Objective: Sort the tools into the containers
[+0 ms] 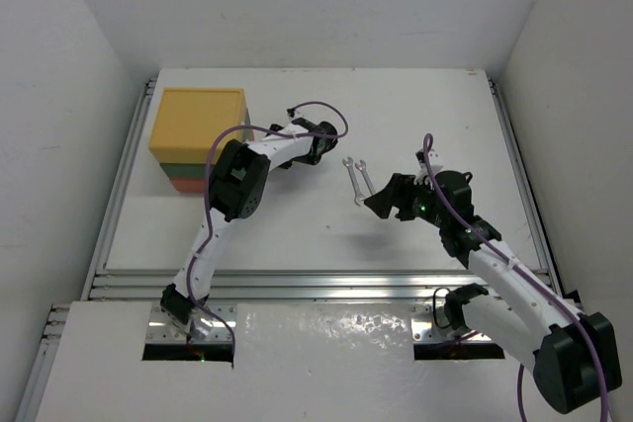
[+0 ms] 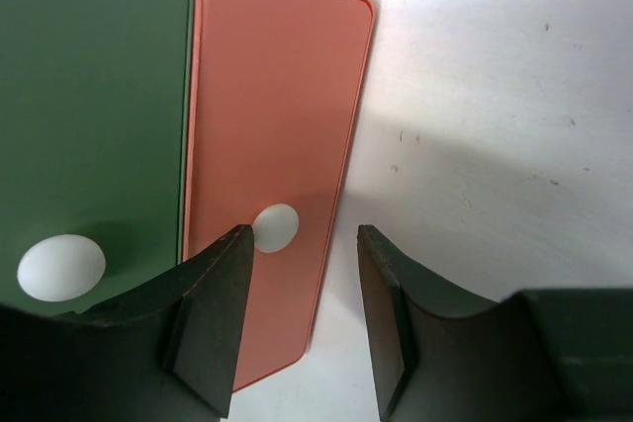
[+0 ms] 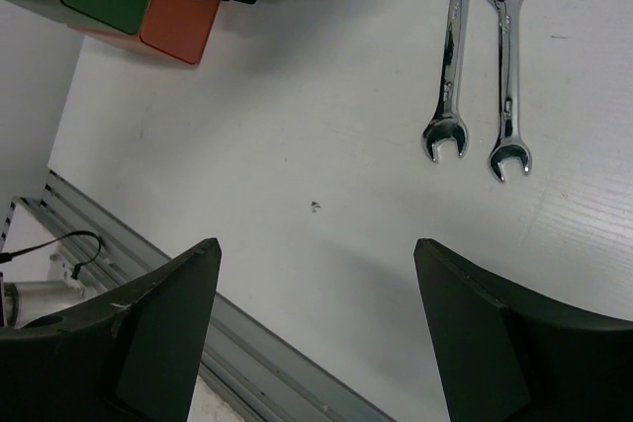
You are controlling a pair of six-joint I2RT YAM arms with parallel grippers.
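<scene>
Two silver wrenches (image 1: 357,176) lie side by side mid-table; they also show in the right wrist view (image 3: 450,56). My right gripper (image 1: 381,203) (image 3: 316,244) is open and empty, just near-right of them, above bare table. The containers stand stacked at the back left: yellow top (image 1: 198,118), dark green middle (image 1: 181,170), red-orange bottom (image 1: 188,185). My left gripper (image 1: 267,137) (image 2: 304,231) is open and empty at their right-hand fronts, its jaws straddling the edge of the red front (image 2: 267,126) beside the green front (image 2: 89,96). Screwdrivers and utility knife are out of view.
Each drawer front has a round white finger hole (image 2: 275,226). White walls close in the table on the left, back and right. A metal rail (image 1: 316,284) runs along the table's near edge.
</scene>
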